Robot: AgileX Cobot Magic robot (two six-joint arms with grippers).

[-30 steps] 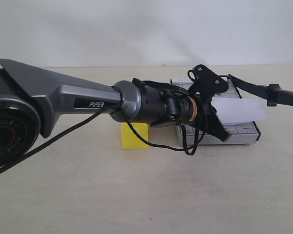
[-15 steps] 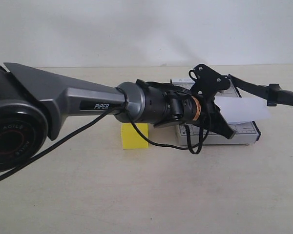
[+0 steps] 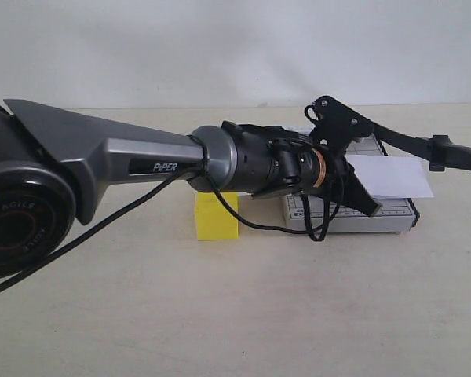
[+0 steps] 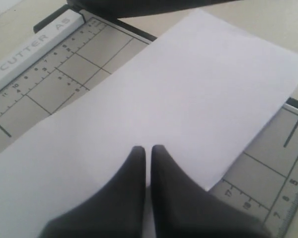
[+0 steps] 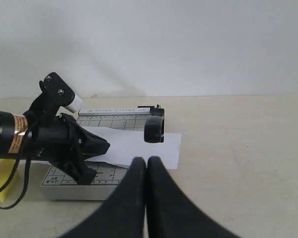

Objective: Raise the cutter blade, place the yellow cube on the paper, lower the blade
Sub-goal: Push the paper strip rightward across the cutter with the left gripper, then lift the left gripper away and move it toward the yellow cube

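Observation:
The yellow cube (image 3: 216,214) sits on the table left of the grey trimmer base (image 3: 392,217), partly behind my left arm; one corner of the yellow cube (image 5: 4,186) shows in the right wrist view. The white paper (image 3: 391,177) lies across the base and overhangs its right side. The cutter blade (image 3: 424,145) stands raised, its handle end (image 5: 154,129) in the air. My left gripper (image 4: 146,148) is shut, empty, tips just over the paper (image 4: 188,94). My right gripper (image 5: 147,161) is shut, empty, short of the base's near edge.
The left arm's grey link (image 3: 118,161) and its loose black cable (image 3: 243,224) stretch across the table toward the trimmer. A pale wall (image 3: 235,47) runs behind the table. The trimmer's white ruler bar (image 4: 25,49) lines one side of the grid.
My left gripper has shifted a little to the right over the trimmer base, and the paper now lies flatter. The blade and cube have not moved.

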